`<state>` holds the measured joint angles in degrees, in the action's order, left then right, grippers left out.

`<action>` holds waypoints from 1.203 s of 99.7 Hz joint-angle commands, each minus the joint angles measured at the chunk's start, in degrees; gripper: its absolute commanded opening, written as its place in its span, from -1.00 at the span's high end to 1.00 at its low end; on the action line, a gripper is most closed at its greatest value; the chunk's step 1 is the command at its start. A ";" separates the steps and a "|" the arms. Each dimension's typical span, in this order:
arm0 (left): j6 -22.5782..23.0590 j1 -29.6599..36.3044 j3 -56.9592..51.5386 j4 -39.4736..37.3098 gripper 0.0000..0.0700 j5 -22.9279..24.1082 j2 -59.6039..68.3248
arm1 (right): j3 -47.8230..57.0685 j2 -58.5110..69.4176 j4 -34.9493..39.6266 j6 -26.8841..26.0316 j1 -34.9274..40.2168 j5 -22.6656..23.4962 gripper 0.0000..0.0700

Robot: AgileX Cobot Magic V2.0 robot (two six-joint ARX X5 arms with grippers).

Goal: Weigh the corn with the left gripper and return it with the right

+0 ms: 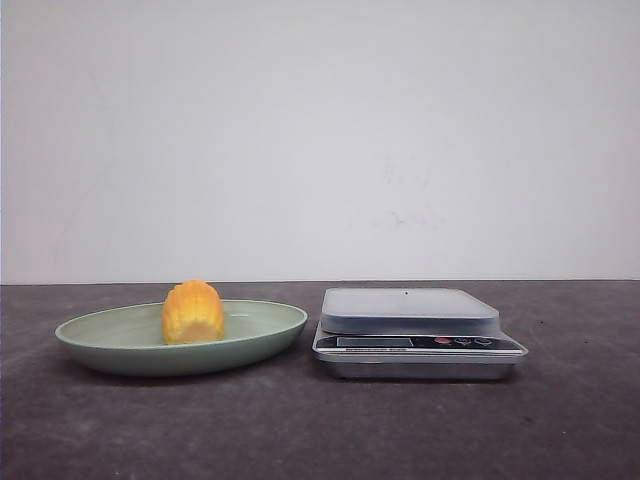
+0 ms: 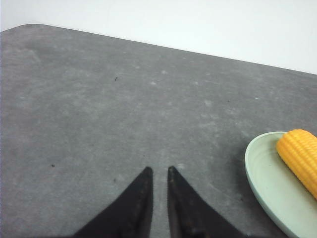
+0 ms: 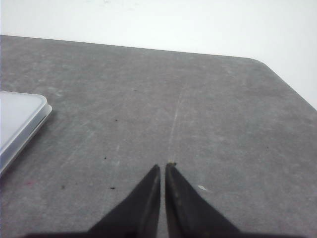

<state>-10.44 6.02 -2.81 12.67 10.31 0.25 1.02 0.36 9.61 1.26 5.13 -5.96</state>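
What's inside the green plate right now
The green plate holds only the corn, a stubby yellow-orange cob lying near its middle. The spot under the cob is covered, so nothing can be told about it.

The left gripper has its two black fingers almost together, with a thin gap, holding nothing. The right gripper is the same, its tips nearly touching, empty too.

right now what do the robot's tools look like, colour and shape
Only the fingers show, in the wrist views. The left tool has two matte black fingers tapering to sharp points, like a beak. The right tool looks the same: black pointed fingers. No cables, markings or arm links are visible.
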 commanded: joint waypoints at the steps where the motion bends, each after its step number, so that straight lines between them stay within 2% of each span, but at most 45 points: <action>1: 0.55 -0.04 0.96 0.57 0.95 -0.04 -0.07 | -0.28 -0.13 -0.59 -0.22 -0.02 -0.04 0.97; 76: 0.55 -0.04 0.96 0.55 0.95 -0.04 -0.07 | -0.28 -0.13 -0.72 -0.70 -0.02 -0.02 0.97; 109: 0.48 -0.04 0.96 -0.74 0.95 -0.04 -0.07 | -0.28 -0.13 0.02 -6.56 0.00 2.12 0.97; 120: -3.02 0.00 0.85 -2.38 0.97 -0.83 -0.04 | 0.04 -0.13 -1.03 -9.55 0.00 2.97 0.98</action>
<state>-10.81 6.02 -2.46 11.42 10.22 0.25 1.02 0.36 9.63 -4.99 5.13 -3.57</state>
